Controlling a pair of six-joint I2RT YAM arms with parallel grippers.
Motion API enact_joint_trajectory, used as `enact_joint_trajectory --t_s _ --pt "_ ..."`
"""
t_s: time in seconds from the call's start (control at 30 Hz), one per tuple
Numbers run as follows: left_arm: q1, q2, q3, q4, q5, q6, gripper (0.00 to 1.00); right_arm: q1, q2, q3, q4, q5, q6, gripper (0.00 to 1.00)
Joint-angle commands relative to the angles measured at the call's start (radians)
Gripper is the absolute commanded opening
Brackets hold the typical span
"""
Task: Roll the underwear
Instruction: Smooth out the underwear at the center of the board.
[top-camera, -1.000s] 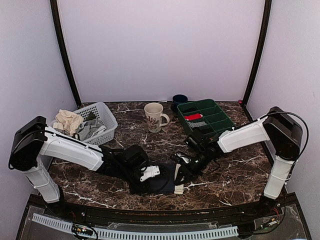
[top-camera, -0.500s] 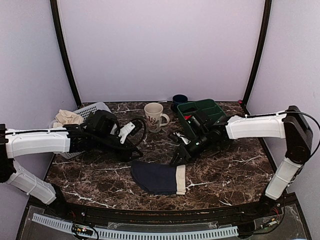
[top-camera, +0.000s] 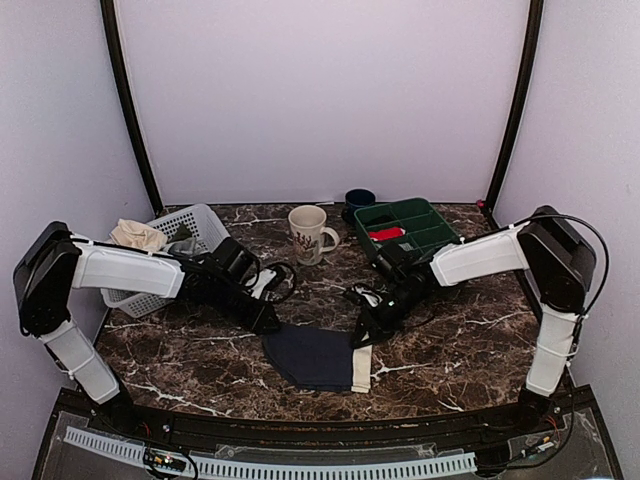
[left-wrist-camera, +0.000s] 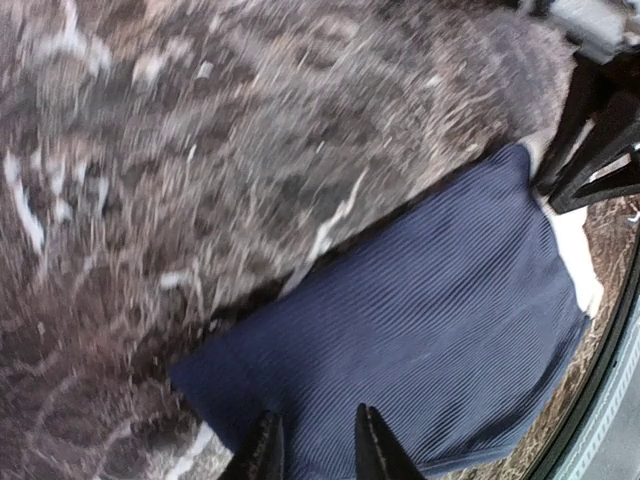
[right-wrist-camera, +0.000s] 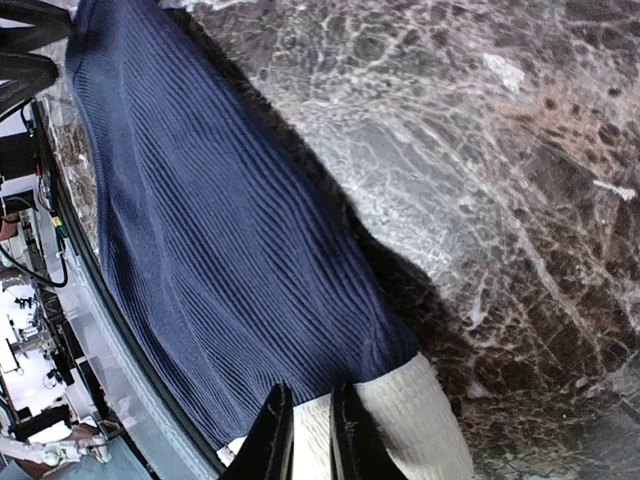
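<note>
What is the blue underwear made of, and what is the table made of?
The underwear looks like soft ribbed knit cloth, matte navy; fine ridges show close up. The table looks like glossy dark marble with white veins, though it may be a print.

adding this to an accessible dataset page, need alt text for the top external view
Navy underwear with a cream waistband lies flat on a marble table, the left gripper and right gripper at its far corners.

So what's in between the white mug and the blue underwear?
Just bare marble table, as the top view shows. The mug stands farther back, the underwear lies nearer the front, and a black cable loops just left of that stretch.
</note>
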Motion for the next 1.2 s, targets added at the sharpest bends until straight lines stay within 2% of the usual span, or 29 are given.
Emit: enact_joint_trajectory --t_s 0.0,0.17,0.37,0.43,0.5,0.57,0.77,0.87,0.93,0.97,1.0,1.07,1.17 --pt "0.018 0.018 -0.062 -0.069 -0.024 -0.041 0.24 -0.024 -0.002 -0.087 -0.003 0.061 -0.032 0.14" --pt "0.042 0.074 -0.047 -0.12 -0.078 -0.06 0.17 -0.033 -0.006 -0.125 -0.011 0.088 -0.058 0.14" --pt "0.06 0.052 -0.012 -0.157 -0.146 -0.048 0.14 -0.033 -0.016 -0.044 -0.024 0.079 -0.101 0.16" --pt "0.058 0.001 -0.009 -0.128 -0.09 -0.005 0.23 -0.032 -0.057 -0.027 -0.013 0.06 -0.131 0.2" --pt "0.057 -0.068 -0.017 -0.082 -0.021 0.038 0.39 -0.03 -0.112 -0.027 0.007 0.051 -0.166 0.25" --pt "0.05 -0.134 -0.012 -0.063 0.022 0.091 0.48 -0.029 -0.197 -0.043 0.031 0.05 -0.203 0.34" --pt "0.014 -0.283 0.051 -0.099 -0.039 0.259 0.65 -0.02 -0.51 -0.119 0.113 0.201 -0.284 0.57" --pt "-0.004 -0.338 0.095 -0.115 -0.074 0.362 0.76 -0.024 -0.653 -0.163 0.202 0.275 -0.297 0.71" --pt "-0.007 -0.365 0.089 -0.06 -0.102 0.388 0.79 -0.024 -0.718 -0.233 0.31 0.362 -0.239 0.9" --pt "-0.007 -0.374 0.071 -0.012 -0.131 0.383 0.84 -0.024 -0.74 -0.262 0.367 0.424 -0.208 0.98" --pt "-0.006 -0.378 0.05 0.04 -0.181 0.368 0.97 -0.024 -0.755 -0.291 0.418 0.487 -0.165 1.0" --pt "-0.006 -0.37 0.036 0.078 -0.221 0.359 0.99 -0.028 -0.768 -0.329 0.498 0.507 -0.177 0.96" --pt "-0.008 -0.314 0.109 -0.005 -0.073 0.449 0.99 -0.03 -0.751 -0.317 0.426 0.268 -0.34 0.95"
